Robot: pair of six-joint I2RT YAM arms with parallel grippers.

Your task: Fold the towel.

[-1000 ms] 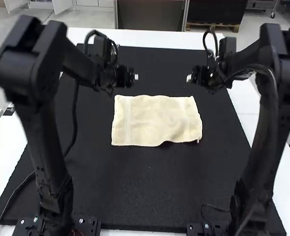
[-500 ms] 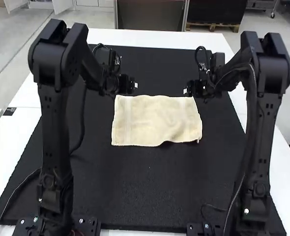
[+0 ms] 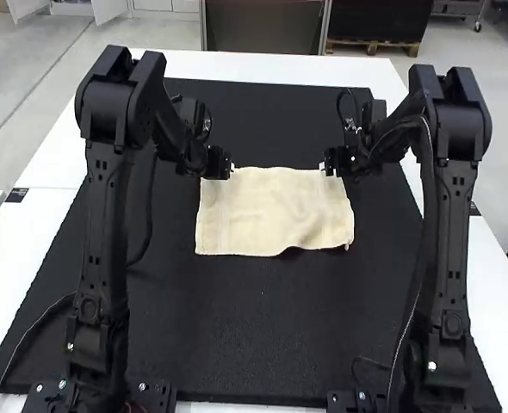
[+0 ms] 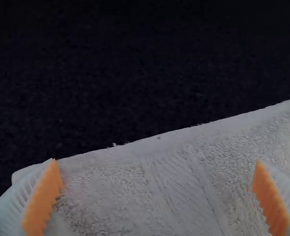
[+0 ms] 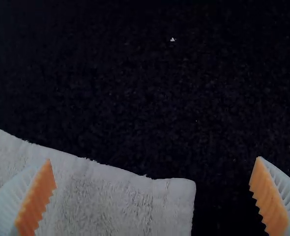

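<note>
Black matting (image 3: pixel 263 335) covers most of the white bench (image 3: pixel 30 249), whose far edge shows as a pale strip past it. The mat runs on beyond the towel (image 3: pixel 271 211) on every side, most broadly toward the arm bases, and lies between the two standing arms. The towel sits flat across the mat's middle, its far edge fairly straight, its near edge wavy and slightly lifted toward the right.

The left tool (image 3: pixel 229 165) is at the towel's far left corner, the right tool (image 3: pixel 325 168) at its far right corner. Both are open; whether either touches the cloth, I cannot tell.

The high view gives the towel's whole outline; the left wrist view brings up a smooth woven band (image 4: pixel 184 191) between orange pads (image 4: pixel 42 201). In the right wrist view one finger is over terry, the other over matting, with a white speck (image 5: pixel 172 40) farther off.
</note>
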